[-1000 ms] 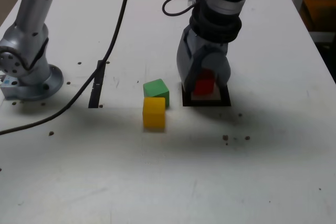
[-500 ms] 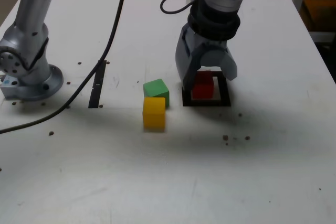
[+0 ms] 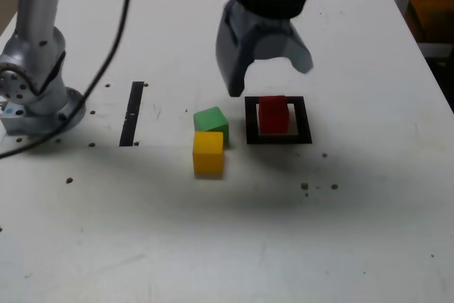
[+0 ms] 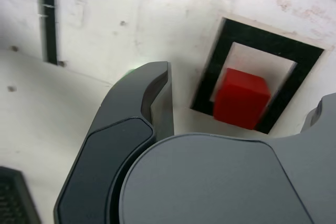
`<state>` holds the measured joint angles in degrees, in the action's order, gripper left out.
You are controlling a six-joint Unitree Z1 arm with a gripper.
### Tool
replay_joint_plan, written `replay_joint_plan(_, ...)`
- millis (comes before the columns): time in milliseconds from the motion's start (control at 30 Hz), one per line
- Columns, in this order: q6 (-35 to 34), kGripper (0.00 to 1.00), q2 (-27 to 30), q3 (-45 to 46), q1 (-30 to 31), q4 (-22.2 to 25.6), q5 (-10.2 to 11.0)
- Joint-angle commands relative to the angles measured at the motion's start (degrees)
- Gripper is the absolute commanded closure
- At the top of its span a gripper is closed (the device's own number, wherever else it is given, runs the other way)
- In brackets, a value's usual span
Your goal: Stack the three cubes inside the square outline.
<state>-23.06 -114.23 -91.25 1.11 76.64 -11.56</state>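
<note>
Yellow solid block [image 3: 208,153] seen beside green solid block [image 3: 212,122], likely light, stiff, best gripped by opposite sides | red solid block [image 3: 274,115] set within black square tape outline [image 3: 252,138] | grey robot gripper [image 3: 273,79] pictured wide open, nothing held

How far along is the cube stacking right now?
One cube looks placed: the red cube sits inside the square outline. Nothing is in hand; the gripper is open. Left to stack: the green cube and yellow cube, both on the table outside the outline.
</note>
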Motion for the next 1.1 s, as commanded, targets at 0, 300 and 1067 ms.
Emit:
replay_joint_plan(0,-1.2,0.00,0.9,-0.5,1.9,4.3,0.1)
replay_joint_plan(300,-0.4,0.00,14.6,12.4,11.5,0.6,-0.1)
replay_joint_plan(1067,1.7,0.00,14.2,20.4,19.1,-12.4,-2.5)
